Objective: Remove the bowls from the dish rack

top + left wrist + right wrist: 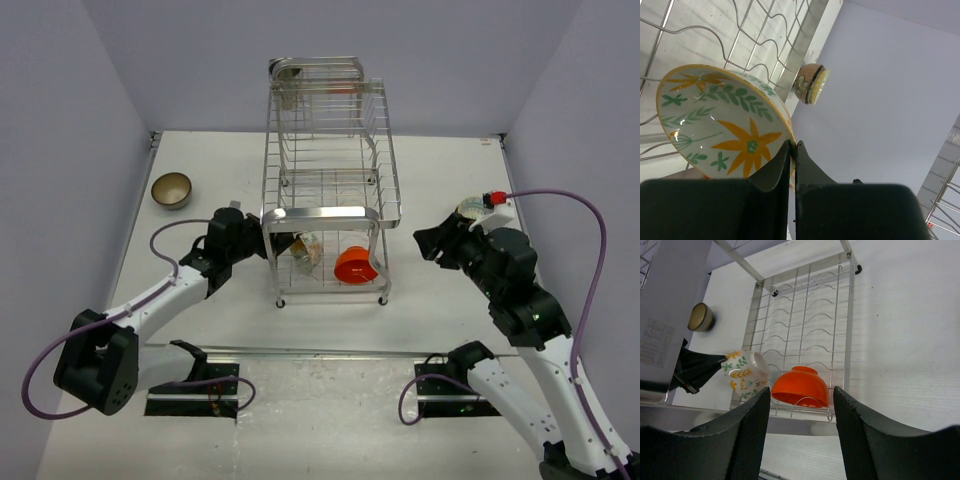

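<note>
The chrome wire dish rack [375,150] stands mid-table. A pale bowl with yellow-orange flowers [307,250] [720,125] [744,371] hangs tilted at the left of its lower tier. My left gripper [285,245] [793,146] is shut on that bowl's rim. An orange-red bowl [355,265] [801,386] stands tilted on the lower tier's wires. My right gripper [425,243] [801,405] stands open to the right of the rack, apart from it, with nothing between its fingers. A brown bowl with an olive inside [171,190] [701,316] sits on the table at the left.
A small greenish bowl [472,208] [810,83] sits on the table at the right, just behind my right arm. The rack's shiny front bar [320,213] runs above the lower tier. Grey walls close in the table on three sides.
</note>
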You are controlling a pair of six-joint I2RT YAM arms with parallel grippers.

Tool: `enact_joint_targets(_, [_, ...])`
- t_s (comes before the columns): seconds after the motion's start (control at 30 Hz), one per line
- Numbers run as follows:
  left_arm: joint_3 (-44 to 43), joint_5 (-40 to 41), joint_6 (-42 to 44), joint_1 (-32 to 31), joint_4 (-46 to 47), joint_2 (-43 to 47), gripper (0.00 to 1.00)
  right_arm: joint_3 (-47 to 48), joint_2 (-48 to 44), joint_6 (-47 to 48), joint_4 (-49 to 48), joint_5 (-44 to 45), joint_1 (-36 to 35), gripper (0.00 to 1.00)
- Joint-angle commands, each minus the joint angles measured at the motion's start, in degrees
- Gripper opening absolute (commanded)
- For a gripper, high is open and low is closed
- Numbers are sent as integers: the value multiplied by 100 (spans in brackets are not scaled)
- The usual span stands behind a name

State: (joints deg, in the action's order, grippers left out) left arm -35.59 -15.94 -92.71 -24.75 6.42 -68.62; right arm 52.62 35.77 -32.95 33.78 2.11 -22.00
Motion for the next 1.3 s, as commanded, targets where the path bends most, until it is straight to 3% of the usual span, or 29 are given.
enact_joint_targets(0.0, [105,-242,183,41,448,-90,0,240,27,96,94,158,29,54])
enact_joint_targets(0.63, [79,-374,218,41,633,-2,0,240,35,113,111,167,29,55])
enact_joint_targets(1.27, [535,-1042,121,339,1995,296,0,486,71,263,287,404,29,55])
